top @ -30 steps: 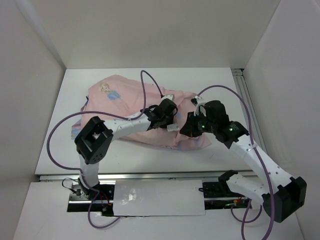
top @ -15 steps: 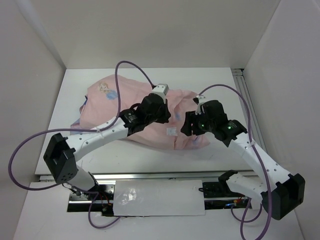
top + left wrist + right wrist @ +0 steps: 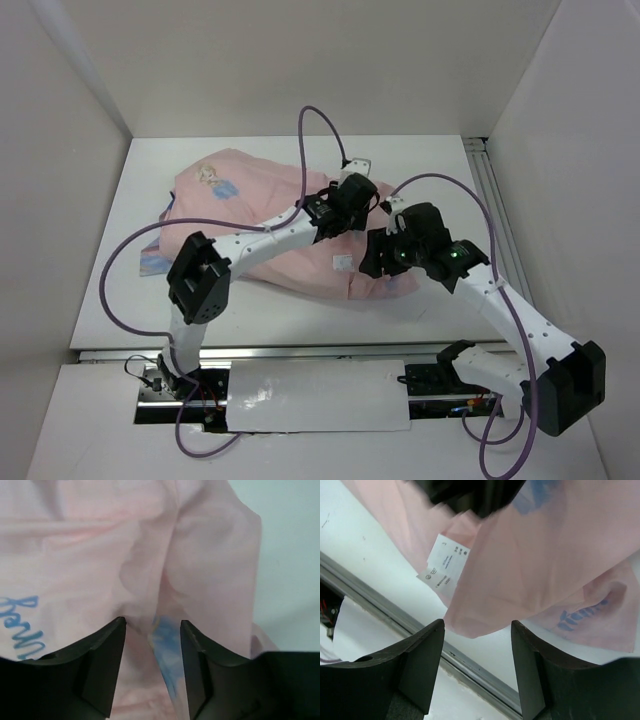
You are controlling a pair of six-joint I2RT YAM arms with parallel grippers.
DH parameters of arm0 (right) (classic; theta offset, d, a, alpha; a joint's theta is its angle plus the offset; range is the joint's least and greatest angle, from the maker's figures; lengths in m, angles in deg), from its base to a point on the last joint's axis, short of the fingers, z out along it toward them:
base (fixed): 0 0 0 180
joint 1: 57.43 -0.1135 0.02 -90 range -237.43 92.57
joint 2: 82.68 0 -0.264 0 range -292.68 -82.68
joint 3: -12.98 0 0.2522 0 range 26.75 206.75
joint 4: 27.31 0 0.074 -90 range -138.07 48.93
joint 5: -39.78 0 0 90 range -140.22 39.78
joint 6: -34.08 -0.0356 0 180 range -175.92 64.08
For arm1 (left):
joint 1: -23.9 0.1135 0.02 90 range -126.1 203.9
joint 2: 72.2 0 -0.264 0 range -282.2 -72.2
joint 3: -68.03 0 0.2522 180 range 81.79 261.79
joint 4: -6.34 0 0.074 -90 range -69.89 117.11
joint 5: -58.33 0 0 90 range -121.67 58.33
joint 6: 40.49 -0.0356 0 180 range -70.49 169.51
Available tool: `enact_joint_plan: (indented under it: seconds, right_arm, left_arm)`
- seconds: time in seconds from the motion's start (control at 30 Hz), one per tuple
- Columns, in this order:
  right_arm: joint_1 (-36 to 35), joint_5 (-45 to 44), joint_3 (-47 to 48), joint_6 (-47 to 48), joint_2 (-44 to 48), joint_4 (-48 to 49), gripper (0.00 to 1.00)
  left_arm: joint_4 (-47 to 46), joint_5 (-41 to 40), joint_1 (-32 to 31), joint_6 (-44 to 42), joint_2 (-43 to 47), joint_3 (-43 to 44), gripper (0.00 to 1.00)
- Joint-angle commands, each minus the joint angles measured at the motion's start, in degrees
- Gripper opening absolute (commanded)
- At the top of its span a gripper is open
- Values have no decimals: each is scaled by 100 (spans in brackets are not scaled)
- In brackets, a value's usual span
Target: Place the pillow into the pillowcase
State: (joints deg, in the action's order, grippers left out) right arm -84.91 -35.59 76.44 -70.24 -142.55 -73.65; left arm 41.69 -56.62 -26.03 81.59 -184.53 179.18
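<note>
The pillowcase (image 3: 245, 205), pale pink side up, lies bulging across the middle of the table (image 3: 455, 190). No pillow shows; whether it is inside the cover I cannot tell. My left gripper (image 3: 352, 200) hovers open over the cover's far right part; in the left wrist view the left gripper (image 3: 152, 625) straddles a pink fold with a blue streak (image 3: 165, 645), holding nothing. My right gripper (image 3: 375, 262) is open at the cover's front right corner; in the right wrist view that pink corner (image 3: 470, 622) hangs just beyond the open right gripper (image 3: 477, 630). A white label (image 3: 442, 562) sticks out of the seam.
White walls enclose the table on three sides. A metal rail (image 3: 395, 617) runs along the table's near edge, just below the right gripper. Purple cables (image 3: 310, 130) loop above the cover. A printed figure (image 3: 212, 178) marks the cover's far left corner.
My left gripper has let go and opened, and has risen higher over the cover. My right gripper has opened too and stays near the front right corner.
</note>
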Motion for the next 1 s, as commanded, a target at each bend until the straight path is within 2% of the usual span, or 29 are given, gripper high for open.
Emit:
enact_joint_plan:
  seconds: [0.0,0.07,0.1,0.2,0.23,0.27,0.37,0.4,0.47,0.5,0.57,0.6,0.63,0.77,0.87,0.97]
  right_arm:
    - [15,418,-12,211,2,146,63]
    - [15,575,-74,281,55,146,63]
    - [15,576,-126,281,55,146,64]
    - [15,637,-196,352,55,199,67]
    - [15,585,-197,352,3,260,67]
    - [15,585,-275,352,-50,409,67]
    - [15,365,-433,299,-261,910,67]
    - [15,304,-434,247,-340,1033,63]
    - [15,303,-434,246,-647,1383,50]
    - [15,512,-434,246,-761,1481,40]
    - [15,724,-224,308,-1111,1631,30]
    - [15,838,-171,308,-1227,1771,21]
    - [15,944,-92,360,-1324,1859,2]
    - [15,717,48,308,-1780,2238,0]
    - [15,558,163,246,-1966,2361,0]
    - [15,558,164,115,-2194,2659,0]
  left_arm:
    - [661,-1159,-25,166,-455,763,58]
    - [1198,-1502,-25,465,-718,1131,51]
    - [1260,-1565,-25,466,-720,1134,38]
    - [1261,-1697,36,528,-772,1195,20]
    - [1321,-1697,36,528,-825,1195,8]
    - [1479,-1750,36,606,-825,1265,2]
    - [1533,-1750,36,677,-676,1318,0]
    - [1533,-1750,36,677,-598,1257,0]
    - [1533,-1750,36,677,-308,1170,0]
    - [1533,-1750,36,625,-194,1012,0]
    - [1533,-1750,36,625,61,844,0]
    - [1463,-1750,36,555,306,661,0]
    - [1411,-1698,36,485,422,572,0]
    - [1279,-1645,-34,343,958,229,0]
    - [1164,-1312,-34,107,1336,27,0]
    - [954,-907,-34,-202,1530,-35,7]
